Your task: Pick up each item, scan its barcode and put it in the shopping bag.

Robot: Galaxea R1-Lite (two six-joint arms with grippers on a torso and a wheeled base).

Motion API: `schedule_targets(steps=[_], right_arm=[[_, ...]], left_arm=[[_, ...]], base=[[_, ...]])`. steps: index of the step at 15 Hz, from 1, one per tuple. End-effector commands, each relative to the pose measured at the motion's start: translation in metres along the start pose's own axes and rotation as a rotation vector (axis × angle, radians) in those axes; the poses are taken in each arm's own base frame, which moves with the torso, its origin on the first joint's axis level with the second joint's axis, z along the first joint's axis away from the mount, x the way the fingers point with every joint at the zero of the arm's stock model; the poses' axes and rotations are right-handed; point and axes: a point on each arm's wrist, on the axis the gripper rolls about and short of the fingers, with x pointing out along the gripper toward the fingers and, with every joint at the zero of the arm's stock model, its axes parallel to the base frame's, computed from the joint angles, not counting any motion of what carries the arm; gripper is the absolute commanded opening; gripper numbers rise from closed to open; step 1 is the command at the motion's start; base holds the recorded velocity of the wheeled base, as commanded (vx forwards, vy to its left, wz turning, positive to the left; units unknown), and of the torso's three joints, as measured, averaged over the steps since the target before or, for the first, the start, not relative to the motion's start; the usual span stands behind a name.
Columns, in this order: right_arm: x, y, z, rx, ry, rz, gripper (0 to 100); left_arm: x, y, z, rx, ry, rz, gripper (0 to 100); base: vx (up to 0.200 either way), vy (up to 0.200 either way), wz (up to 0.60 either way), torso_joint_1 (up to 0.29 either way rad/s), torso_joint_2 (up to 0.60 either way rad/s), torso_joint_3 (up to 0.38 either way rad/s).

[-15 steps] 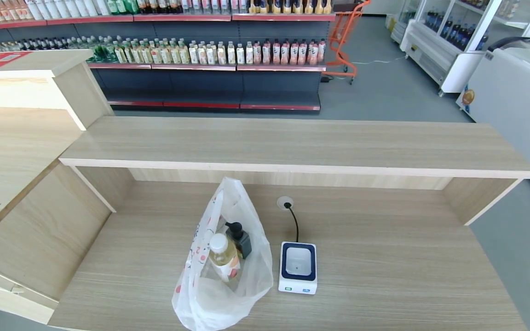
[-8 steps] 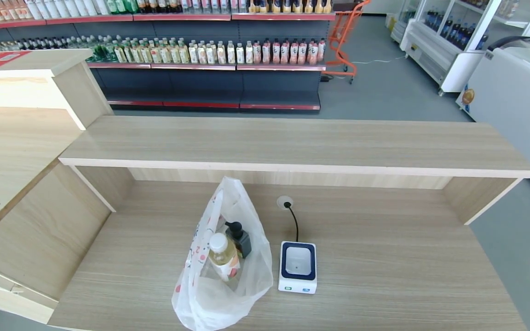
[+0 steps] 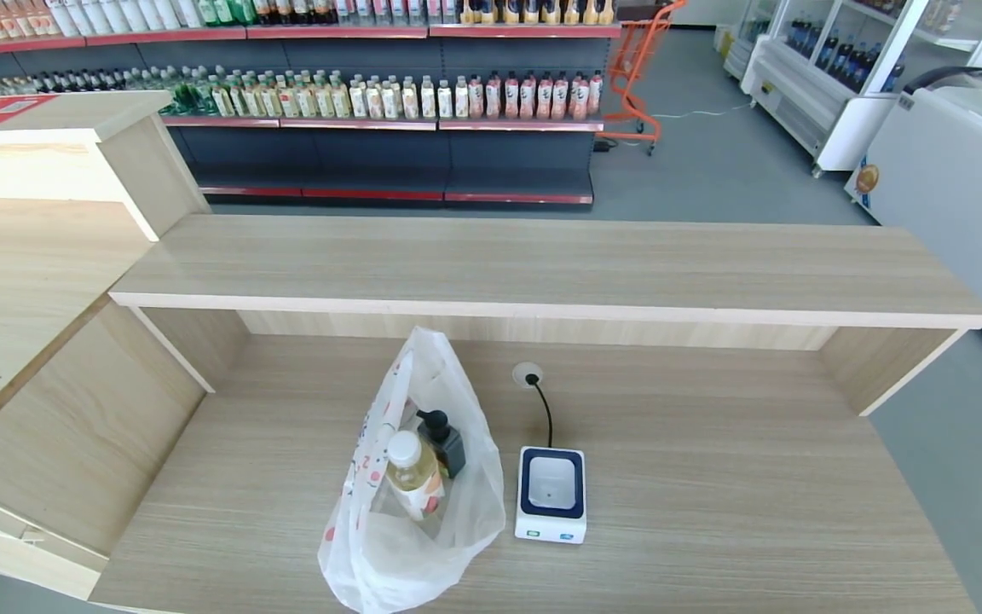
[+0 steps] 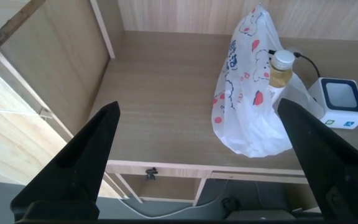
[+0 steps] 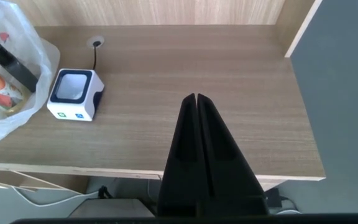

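Observation:
A white plastic shopping bag (image 3: 410, 520) with red prints stands open on the lower wooden counter (image 3: 713, 477). Inside it I see a bottle of yellow drink with a white cap (image 3: 413, 474) and a dark pump bottle (image 3: 442, 439). Just right of the bag sits the white and blue barcode scanner (image 3: 551, 495), cabled to a hole in the counter (image 3: 528, 373). My left gripper (image 4: 197, 134) hangs open, back from the counter's near edge, with the bag (image 4: 247, 93) and scanner (image 4: 341, 102) beyond it. My right gripper (image 5: 196, 99) is shut on nothing, above the counter's right part, with the scanner (image 5: 74, 94) off to its side.
A raised wooden ledge (image 3: 542, 269) runs along the back of the counter, with side walls at both ends. Shelves of drink bottles (image 3: 389, 94), an orange cart (image 3: 640, 68) and white freezers (image 3: 951, 170) stand in the shop behind. The counter's right half is bare wood.

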Motion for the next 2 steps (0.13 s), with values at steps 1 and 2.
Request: schedule_targets(steps=[1,2], right_arm=[[0.0003,0.0000,0.0000,0.000,0.003,0.001,0],[0.0003,0.0000,0.0000,0.000,0.003,0.001,0]], left_arm=[[0.0000,0.0000,0.0000,0.000,-0.001,0.000,100],[0.0000,0.0000,0.0000,0.000,-0.001,0.000,100]], base=[[0.000,0.000,0.00,0.000,0.00,0.000],[0.000,0.000,0.00,0.000,0.00,0.000]])
